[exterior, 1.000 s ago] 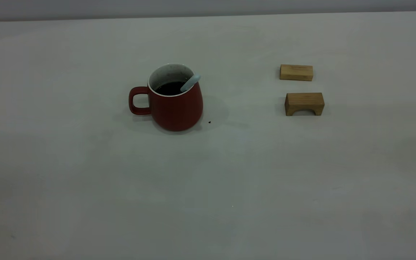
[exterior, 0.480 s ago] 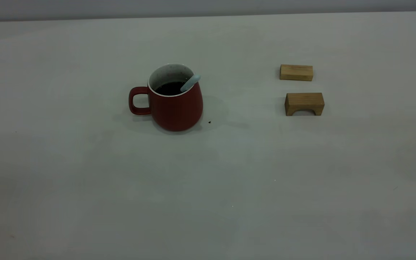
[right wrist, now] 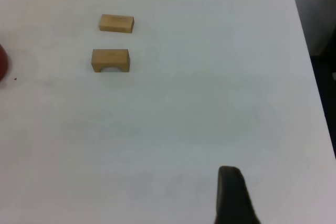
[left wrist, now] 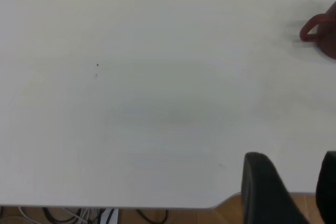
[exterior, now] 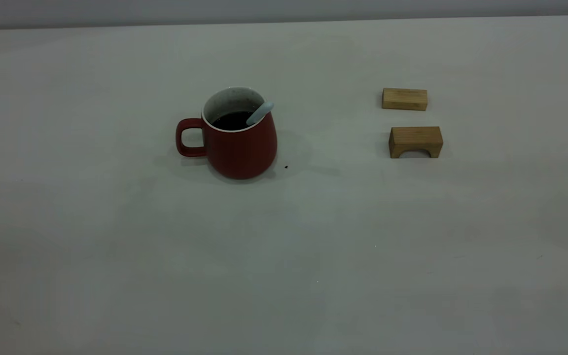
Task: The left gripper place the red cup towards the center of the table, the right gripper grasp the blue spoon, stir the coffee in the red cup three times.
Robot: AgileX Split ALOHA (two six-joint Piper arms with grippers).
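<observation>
The red cup point(exterior: 239, 148) stands upright on the table point(exterior: 284, 256), left of the middle, with its handle pointing left. Dark coffee point(exterior: 230, 120) fills it. The blue spoon point(exterior: 260, 113) leans inside, its pale handle resting on the right rim. Neither gripper appears in the exterior view. In the left wrist view my left gripper point(left wrist: 294, 184) is open and empty over the table's near edge, far from the cup's handle point(left wrist: 314, 29). My right gripper point(right wrist: 233, 198) shows only as one dark part, well away from the cup's edge point(right wrist: 2, 62).
Two wooden blocks lie right of the cup: a flat one point(exterior: 404, 98) farther back and an arch-shaped one point(exterior: 415, 141) nearer. A small dark speck point(exterior: 286, 166) sits beside the cup's base. Wooden floor point(left wrist: 273, 216) shows past the table's edge.
</observation>
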